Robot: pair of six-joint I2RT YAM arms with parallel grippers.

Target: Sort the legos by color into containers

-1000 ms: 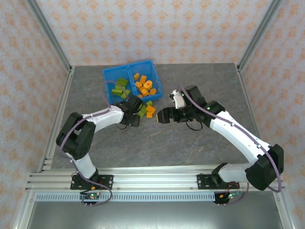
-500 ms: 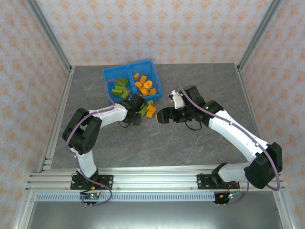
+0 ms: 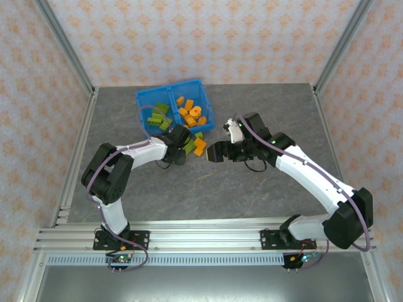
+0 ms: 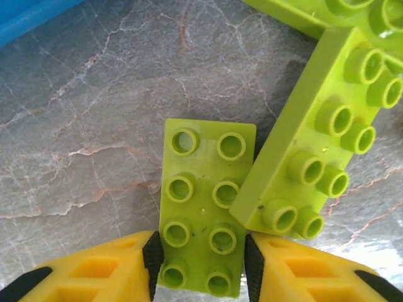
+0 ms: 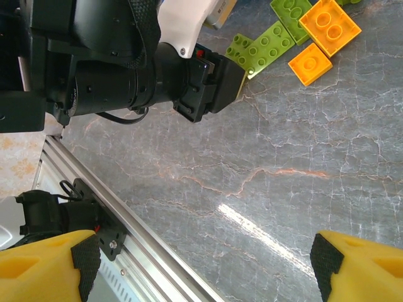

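Left wrist: left jaws straddle green brick [image 4: 203, 207] abutting neighbour [image 4: 315, 135]; right jaws wide.

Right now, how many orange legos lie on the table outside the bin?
2. A larger orange lego and a smaller one lie next to each other on the table, beside green legos. The left arm may hide others.
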